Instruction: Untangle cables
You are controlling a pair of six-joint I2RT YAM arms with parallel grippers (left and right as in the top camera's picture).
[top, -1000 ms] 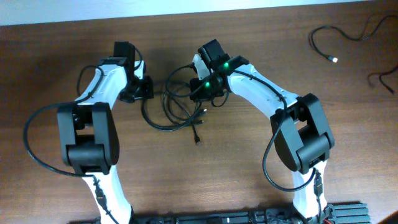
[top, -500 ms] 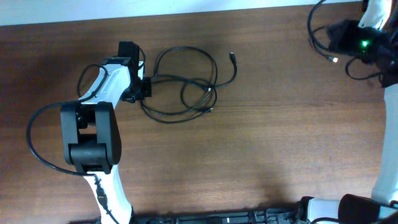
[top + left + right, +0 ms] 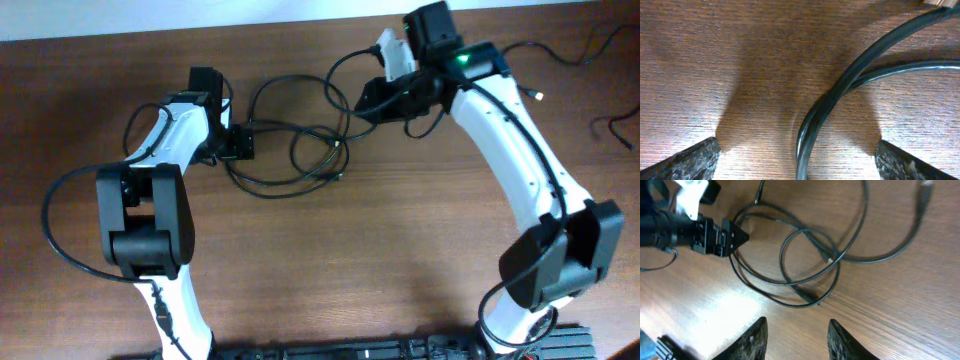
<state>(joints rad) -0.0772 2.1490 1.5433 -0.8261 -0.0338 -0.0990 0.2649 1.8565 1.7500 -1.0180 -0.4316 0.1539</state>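
The cables (image 3: 300, 135) lie as loose black loops on the wooden table between the two arms, also seen in the right wrist view as cables (image 3: 805, 255). My left gripper (image 3: 240, 146) sits low at the left end of the tangle. Its jaws are wide open, and two overlapping black cable strands run between the fingers (image 3: 695, 160) without being pinched. My right gripper (image 3: 372, 100) hovers at the upper right of the loops. It is open, with only bare wood between its fingertips (image 3: 752, 340).
A separate thin cord with a light plug (image 3: 540, 96) lies at the back right. Another dark cord (image 3: 612, 126) lies near the right edge. The arms' own thick black wires hang beside each base.
The right arm swung to the far back right and has come back to the tangle's upper right, its jaws now apart. The left jaws have opened wide. The loops lie more spread out.
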